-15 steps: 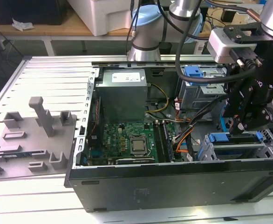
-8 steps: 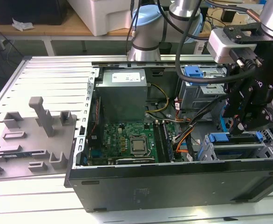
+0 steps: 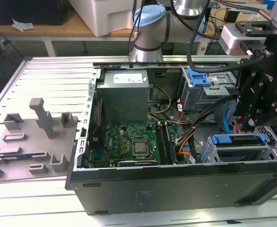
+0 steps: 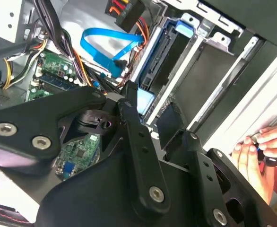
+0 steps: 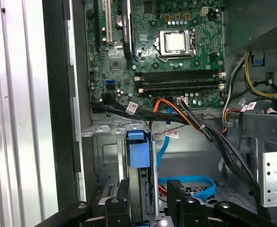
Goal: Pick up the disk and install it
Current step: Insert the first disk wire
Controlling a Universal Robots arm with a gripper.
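Observation:
The disk (image 3: 237,140) stands on edge in the drive cage (image 3: 245,155) at the front right corner of the open computer case, its blue carrier frame (image 5: 138,147) on top. My gripper (image 3: 251,124) hangs just above that cage. In both wrist views the black fingers (image 5: 176,195) straddle the disk's near end (image 4: 145,100). A gap shows beside one finger, so the gripper (image 5: 150,195) looks open around it. The lower part of the disk is hidden inside the cage.
Inside the case lie the green motherboard (image 3: 134,146), a grey power supply box (image 3: 125,94) and cable bundles (image 5: 195,123), with a blue flat cable (image 5: 190,183) near the fingers. A grey moulded fixture (image 3: 39,127) lies outside the case, towards the exterior view's left. A person's two hands hold a small black object out beyond the case.

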